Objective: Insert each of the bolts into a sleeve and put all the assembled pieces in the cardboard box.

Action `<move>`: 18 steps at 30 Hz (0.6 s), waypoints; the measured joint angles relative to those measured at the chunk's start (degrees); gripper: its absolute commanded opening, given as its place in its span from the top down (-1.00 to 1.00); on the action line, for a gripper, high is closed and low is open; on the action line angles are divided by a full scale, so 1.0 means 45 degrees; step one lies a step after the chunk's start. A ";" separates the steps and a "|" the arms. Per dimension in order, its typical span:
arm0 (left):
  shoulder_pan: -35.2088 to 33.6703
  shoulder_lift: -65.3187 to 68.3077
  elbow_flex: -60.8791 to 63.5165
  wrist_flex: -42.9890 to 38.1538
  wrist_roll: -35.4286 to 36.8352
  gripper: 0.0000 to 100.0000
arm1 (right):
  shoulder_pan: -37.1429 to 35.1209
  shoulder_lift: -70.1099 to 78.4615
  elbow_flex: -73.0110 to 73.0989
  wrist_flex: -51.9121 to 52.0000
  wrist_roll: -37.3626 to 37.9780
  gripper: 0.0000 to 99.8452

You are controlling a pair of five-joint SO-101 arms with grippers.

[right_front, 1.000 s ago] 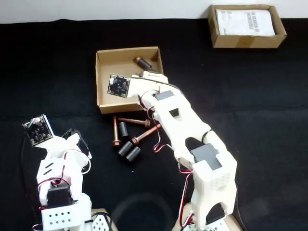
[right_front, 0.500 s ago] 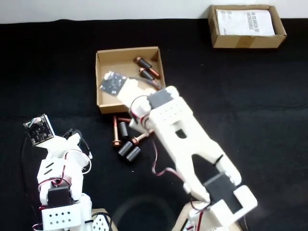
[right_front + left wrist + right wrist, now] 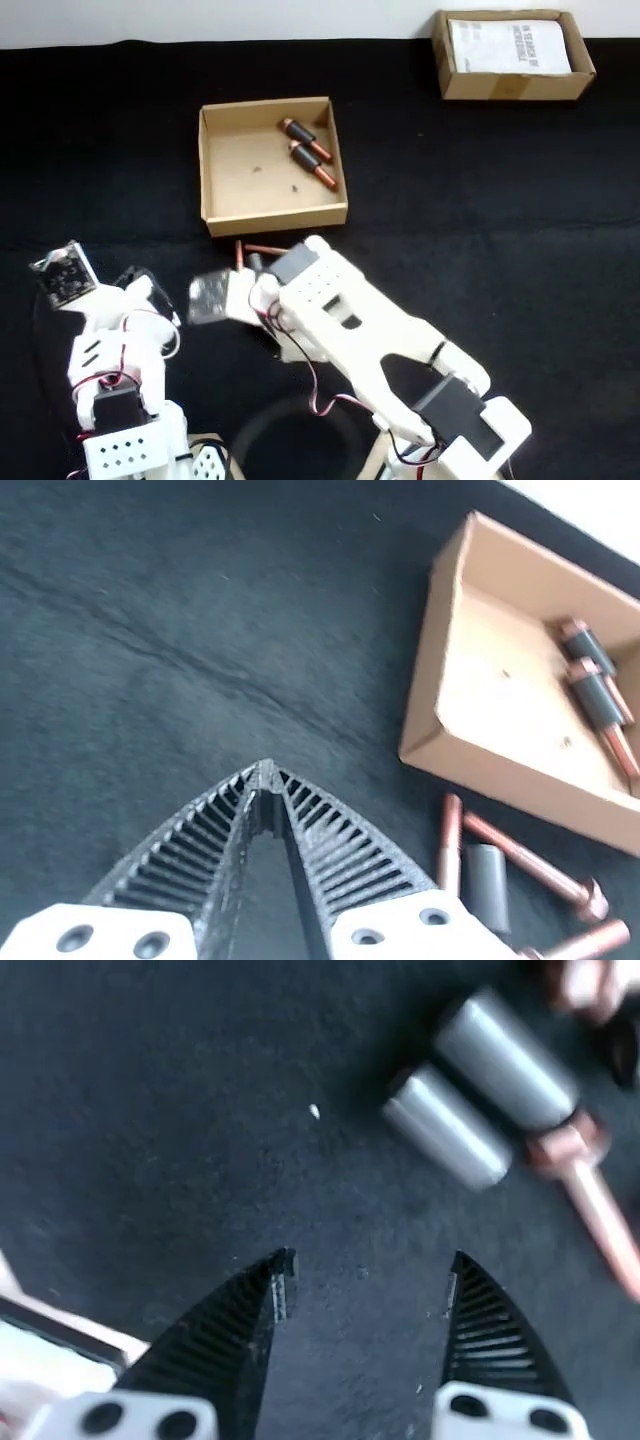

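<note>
Black cloth (image 3: 500, 250) w/ cardboard box (image 3: 275, 216) holding two assembled pieces (image 3: 312, 167), so job's part done. Right gripper (image 3: 372, 1260) spread wide, empty, near loose sleeves (image 3: 448, 1142) & bolt (image 3: 590, 1190), prob. lining up a grab. Left gripper (image 3: 267, 775) closed on nothing, parked aside.

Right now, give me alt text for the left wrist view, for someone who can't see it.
The left claw, shut and empty, hangs over a black table. Past it sits an open cardboard box holding two sleeved bolts side by side, with loose copper bolts and a dark sleeve lying on the table outside its wall.
</note>
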 measured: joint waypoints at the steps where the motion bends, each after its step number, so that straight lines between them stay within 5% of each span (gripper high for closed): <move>1: -0.0098 0.0000 0.0000 -0.0039 0.0000 0.98 | 0.0000 0.0000 0.0234 -0.0430 0.0488 0.56; 8: -0.0176 0.0000 0.0000 -0.0039 0.0000 0.98 | -0.0313 0.0000 0.0547 -0.2540 0.1895 0.56; 18: -0.0293 0.0000 0.0000 -0.0039 0.0000 0.98 | -0.0723 0.0000 0.0645 -0.2696 0.1915 0.56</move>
